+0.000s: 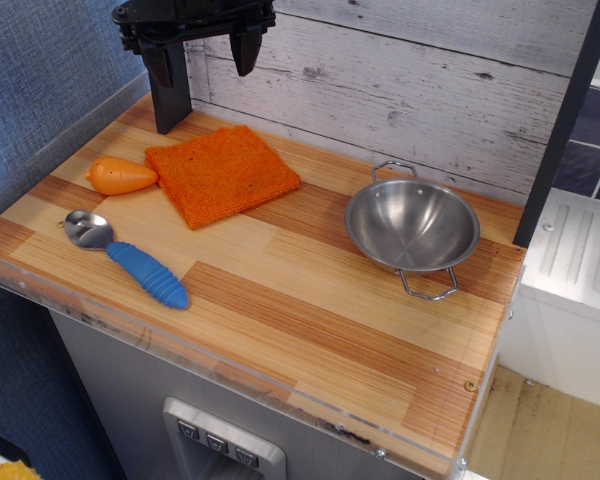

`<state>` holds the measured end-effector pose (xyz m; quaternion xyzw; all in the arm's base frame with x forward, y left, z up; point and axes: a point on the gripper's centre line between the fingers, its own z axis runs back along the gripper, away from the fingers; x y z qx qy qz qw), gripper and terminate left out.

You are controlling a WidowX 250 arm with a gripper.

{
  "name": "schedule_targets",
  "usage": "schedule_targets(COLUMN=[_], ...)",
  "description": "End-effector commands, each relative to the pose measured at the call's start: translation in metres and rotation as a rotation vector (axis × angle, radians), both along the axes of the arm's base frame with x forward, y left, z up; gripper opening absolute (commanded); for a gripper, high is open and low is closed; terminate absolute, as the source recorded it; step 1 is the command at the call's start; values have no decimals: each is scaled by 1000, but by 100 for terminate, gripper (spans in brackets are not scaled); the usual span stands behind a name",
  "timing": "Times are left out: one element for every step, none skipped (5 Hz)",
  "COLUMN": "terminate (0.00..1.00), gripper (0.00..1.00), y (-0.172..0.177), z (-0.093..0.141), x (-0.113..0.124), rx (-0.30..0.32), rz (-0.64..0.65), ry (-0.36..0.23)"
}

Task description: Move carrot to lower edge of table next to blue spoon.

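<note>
The orange toy carrot (121, 176) lies on the striped wooden table (310, 310) at the left, just left of the folded orange cloth. The blue spoon (130, 258) lies in front of it near the table's lower left edge, metal bowl to the left, blue handle pointing right. My black gripper (205, 57) hangs at the top left, above the table's back left corner and above the cloth. Its fingers (246, 50) are spread apart and hold nothing. It is well above and behind the carrot.
A folded orange cloth (221, 172) lies beside the carrot. A steel bowl with wire handles (412, 226) stands at the right. A whitewashed plank wall (400, 90) runs along the back. A clear plastic rim (230, 368) lines the front edge.
</note>
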<state>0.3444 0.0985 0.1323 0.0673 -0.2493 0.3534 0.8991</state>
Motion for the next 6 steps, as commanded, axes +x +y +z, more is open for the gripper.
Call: schedule_targets(terminate=[0, 0, 0, 0, 0, 0], gripper=[100, 100, 100, 100, 100, 100], y=[0, 25, 50, 71, 83, 81], z=[0, 14, 15, 13, -5, -21], x=[0, -2, -11, -26, -43, -59], rx=[0, -33, -112, -151, -284, -368], rz=[0, 250, 502, 755, 1007, 1255], ry=[0, -28, 5, 42, 101, 117])
